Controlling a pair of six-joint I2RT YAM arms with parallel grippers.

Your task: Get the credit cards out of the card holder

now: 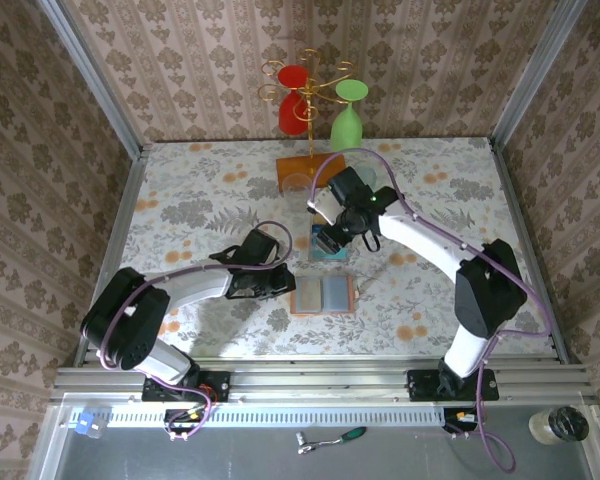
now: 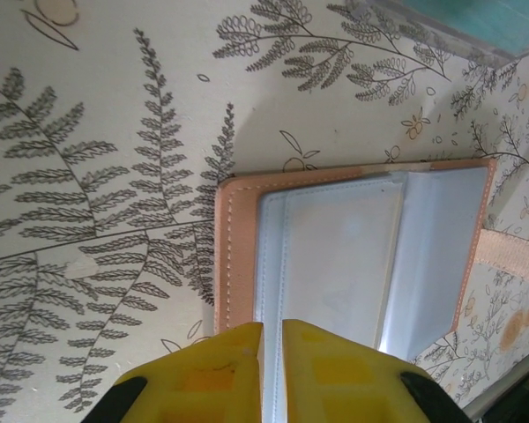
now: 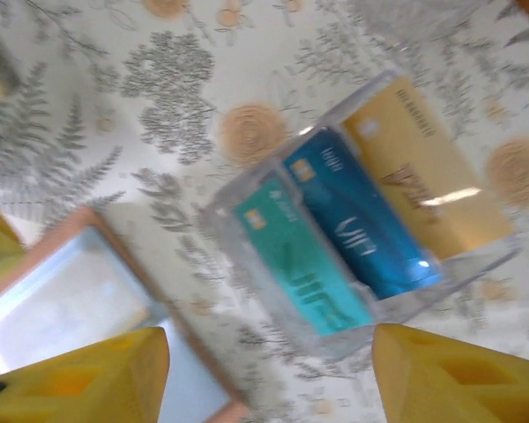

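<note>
The credit cards [image 3: 361,225] are blurred, but "VIP" can be read on two of them.

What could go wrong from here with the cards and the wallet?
The open right fingers hang over the clear box; closing lower down could nudge the box or scatter the three cards overlapping in it. The nearly closed left fingers rest on the edge of the open wallet; pulling away might drag it or flip it shut.

A gold wire rack [image 1: 311,75] is standing on an orange base [image 1: 296,170] at the far edge of the floral tablecloth [image 1: 190,200]. It is carrying a red glass [image 1: 293,100] and a green glass [image 1: 348,118], both upside down. A clear plastic box [image 3: 406,304] is lying on the cloth nearer the middle. A green-handled tool [image 1: 332,437] is lying on the grey ledge in front.
</note>
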